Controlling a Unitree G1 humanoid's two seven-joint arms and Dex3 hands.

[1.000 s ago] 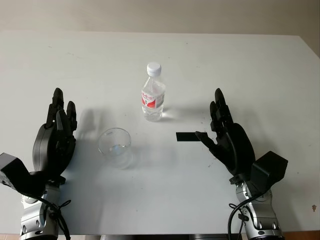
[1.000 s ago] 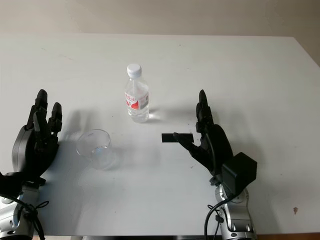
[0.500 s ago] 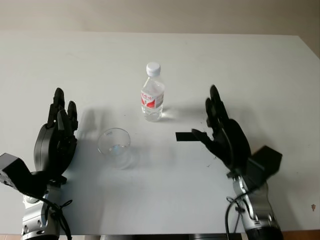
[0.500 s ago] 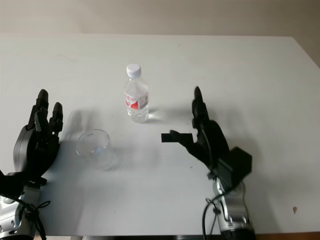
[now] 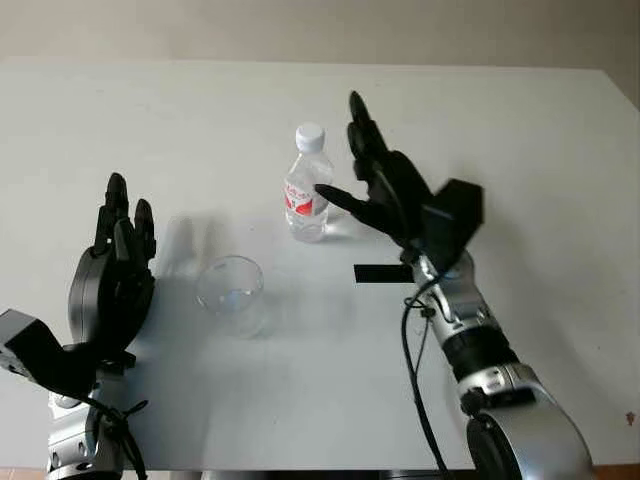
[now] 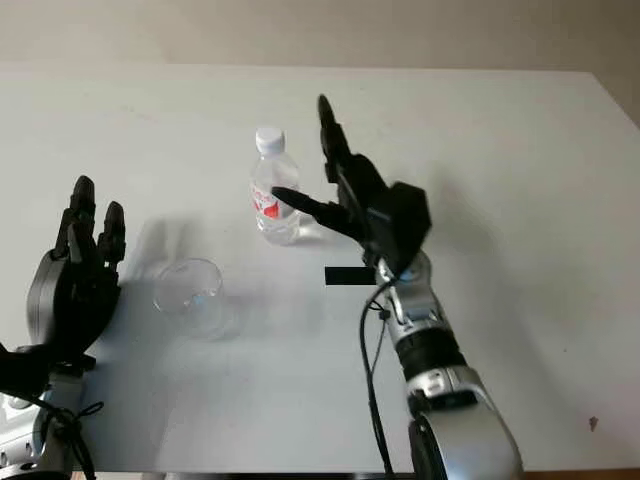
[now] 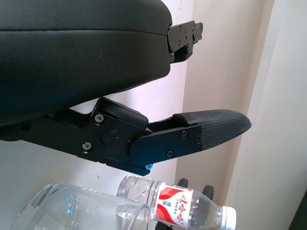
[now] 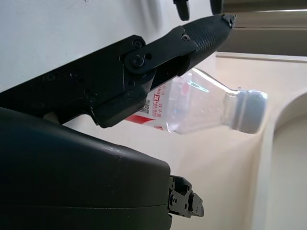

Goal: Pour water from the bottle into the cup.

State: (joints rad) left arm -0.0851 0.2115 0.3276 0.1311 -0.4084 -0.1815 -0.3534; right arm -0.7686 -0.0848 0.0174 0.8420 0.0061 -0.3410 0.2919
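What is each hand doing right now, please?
Left hand: open, holding nothing, beside the cup.
Right hand: open, holding nothing, at the bottle.

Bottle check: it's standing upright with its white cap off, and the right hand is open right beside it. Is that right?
Not quite: the white cap is on the bottle, as the left eye view shows. The rest holds: the bottle stands upright on the table, and the right hand is open right beside it, not yet holding it. The left hand is open near the cup.
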